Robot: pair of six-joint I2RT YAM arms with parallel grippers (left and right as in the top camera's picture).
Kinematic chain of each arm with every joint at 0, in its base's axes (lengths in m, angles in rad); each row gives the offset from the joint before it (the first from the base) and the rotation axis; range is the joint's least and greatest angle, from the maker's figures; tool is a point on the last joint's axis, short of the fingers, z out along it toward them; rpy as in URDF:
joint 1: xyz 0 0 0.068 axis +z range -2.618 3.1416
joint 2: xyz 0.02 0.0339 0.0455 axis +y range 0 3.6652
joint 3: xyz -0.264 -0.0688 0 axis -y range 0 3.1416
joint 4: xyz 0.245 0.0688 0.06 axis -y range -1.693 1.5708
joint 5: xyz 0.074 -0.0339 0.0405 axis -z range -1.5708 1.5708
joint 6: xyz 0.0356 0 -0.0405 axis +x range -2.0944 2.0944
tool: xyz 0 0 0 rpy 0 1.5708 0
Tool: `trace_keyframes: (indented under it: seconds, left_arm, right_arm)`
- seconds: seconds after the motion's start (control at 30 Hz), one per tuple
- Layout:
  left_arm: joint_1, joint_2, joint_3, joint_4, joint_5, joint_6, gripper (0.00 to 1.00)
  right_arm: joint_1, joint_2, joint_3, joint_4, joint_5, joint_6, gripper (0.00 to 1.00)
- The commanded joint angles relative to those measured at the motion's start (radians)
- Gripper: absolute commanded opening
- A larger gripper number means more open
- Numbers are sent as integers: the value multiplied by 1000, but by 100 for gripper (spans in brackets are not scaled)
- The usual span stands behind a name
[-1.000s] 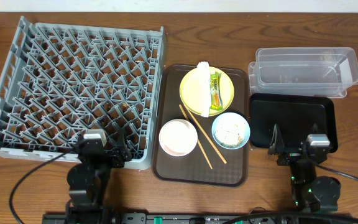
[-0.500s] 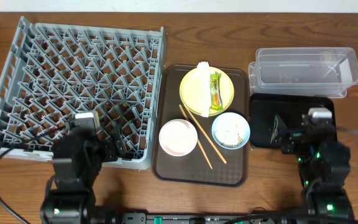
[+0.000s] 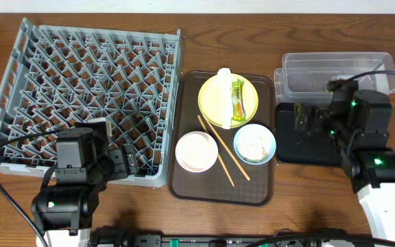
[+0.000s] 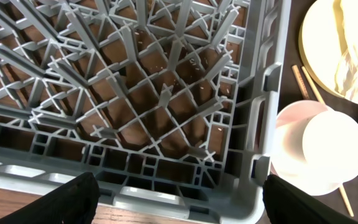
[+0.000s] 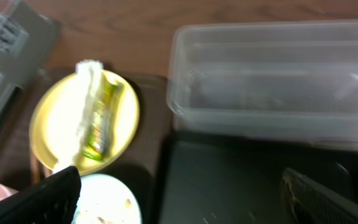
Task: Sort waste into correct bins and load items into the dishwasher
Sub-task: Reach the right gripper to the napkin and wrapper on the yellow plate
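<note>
The grey dish rack [image 3: 81,89] fills the left of the table. The brown serving tray [image 3: 184,185] holds a yellow plate [image 3: 210,97] with a crumpled white napkin [image 3: 223,99] and a green wrapper [image 3: 238,98]. It also holds wooden chopsticks [image 3: 223,148], a white bowl [image 3: 196,151] and a light blue bowl [image 3: 254,143] with rice scraps. In the left wrist view a smaller white round shape [image 4: 331,146], perhaps the cup, sits in the white bowl. My left gripper [image 3: 125,161] is open over the rack's near right corner [image 4: 253,186]. My right gripper [image 3: 302,118] is open and empty above the black tray [image 3: 321,140].
The clear tub [image 3: 338,75] stands behind the black tray, against its far edge. The rack's right wall [image 3: 173,103] is close beside the serving tray. The right wrist view shows the tub [image 5: 278,74], the plate [image 5: 55,124] and the black tray [image 5: 229,180].
Both arms have lifted, and the right one has reached away from the near edge. The left gripper now hangs over the rack's corner. The right gripper moved back over the black tray, towards the tub.
</note>
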Motion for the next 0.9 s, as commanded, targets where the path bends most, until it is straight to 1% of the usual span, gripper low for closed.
trace_keyframes:
  seconds: [0.0,0.07,0.17,0.23,0.37,0.6,0.67,0.73,0.87]
  left_arm:
    - [3,-2,26,-2,7,-5,87]
    - [3,-2,26,3,7,-5,87]
    - [3,-1,26,10,7,-5,87]
    - [3,-1,26,18,7,-5,87]
    - [3,-1,26,24,7,-5,87]
    - [3,-1,26,25,7,-5,87]
    - [3,-1,26,24,7,-5,87]
    - [3,-1,26,24,7,-5,87]
    - [3,-1,26,23,7,-5,87]
  right_arm:
    - [10,27,26,53,-176,24,99]
    - [21,51,26,75,-196,36,95]
    - [56,84,28,73,-188,40,82]
    - [88,112,47,60,-188,40,77]
    - [164,191,135,19,-162,40,84]
    - [278,399,357,-68,-52,40,84]
    - [304,472,414,-76,-30,45,82]
    - [328,539,451,-76,3,58,81]
    - [373,661,472,-64,136,145,78]
